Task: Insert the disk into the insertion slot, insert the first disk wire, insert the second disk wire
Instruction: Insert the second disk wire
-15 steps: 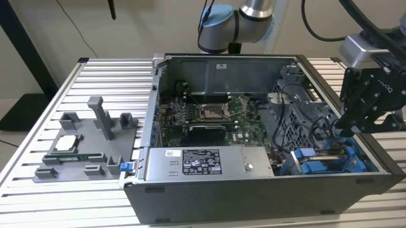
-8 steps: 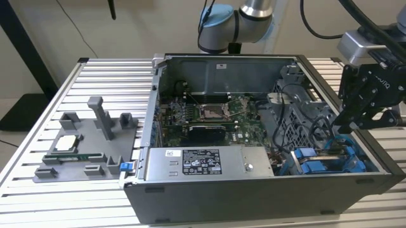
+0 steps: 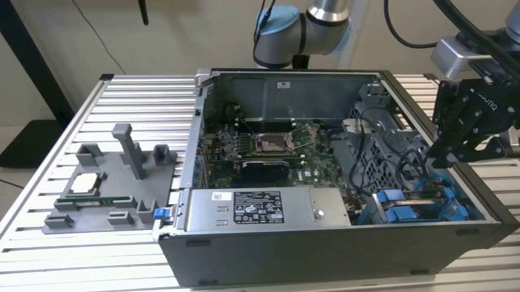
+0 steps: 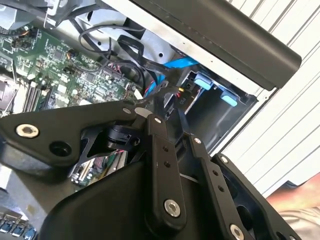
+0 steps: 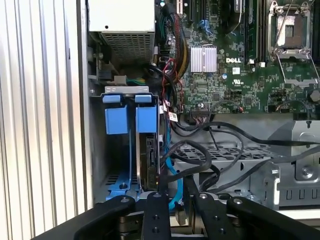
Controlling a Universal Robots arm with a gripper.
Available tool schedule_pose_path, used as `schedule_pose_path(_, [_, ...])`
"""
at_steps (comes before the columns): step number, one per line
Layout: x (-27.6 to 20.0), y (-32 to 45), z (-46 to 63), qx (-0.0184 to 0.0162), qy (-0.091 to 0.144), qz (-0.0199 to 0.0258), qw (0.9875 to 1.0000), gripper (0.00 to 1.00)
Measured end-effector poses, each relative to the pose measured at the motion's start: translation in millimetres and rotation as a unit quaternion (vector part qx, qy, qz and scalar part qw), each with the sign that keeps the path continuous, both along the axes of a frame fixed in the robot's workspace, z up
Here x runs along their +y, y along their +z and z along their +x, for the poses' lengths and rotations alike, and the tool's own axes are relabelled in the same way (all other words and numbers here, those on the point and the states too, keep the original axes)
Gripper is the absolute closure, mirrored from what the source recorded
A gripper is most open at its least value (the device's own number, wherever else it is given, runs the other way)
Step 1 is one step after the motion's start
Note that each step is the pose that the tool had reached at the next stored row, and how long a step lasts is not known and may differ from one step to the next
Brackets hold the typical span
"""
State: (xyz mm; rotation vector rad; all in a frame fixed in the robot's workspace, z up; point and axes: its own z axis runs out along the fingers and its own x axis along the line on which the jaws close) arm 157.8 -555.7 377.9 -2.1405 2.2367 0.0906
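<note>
You see the gripper hanging over the corner of the open computer case on the exterior view's right, just above the drive bay; it is open and grasps nothing. The disk sits on edge inside the insertion slot, clipped in its blue carrier, the one of the two blue tabs nearer the motherboard. A light blue wire runs beside the disk and close to the gripper; a tangle of black wires loops between the disk and the metal cage next to it, and one black strand passes right at the gripper's tip. In the exterior view the grey power supply box lies along the case's near wall, beside the bay; the case rests on a slatted table, and a grey fixture stands right next to it on the exterior view's left.
</note>
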Motion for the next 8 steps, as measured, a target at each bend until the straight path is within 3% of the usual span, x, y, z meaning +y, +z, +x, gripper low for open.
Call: schedule_pose_path(8, [6.2,0.0,12.9,0.0,0.0,0.0,1.0,0.0])
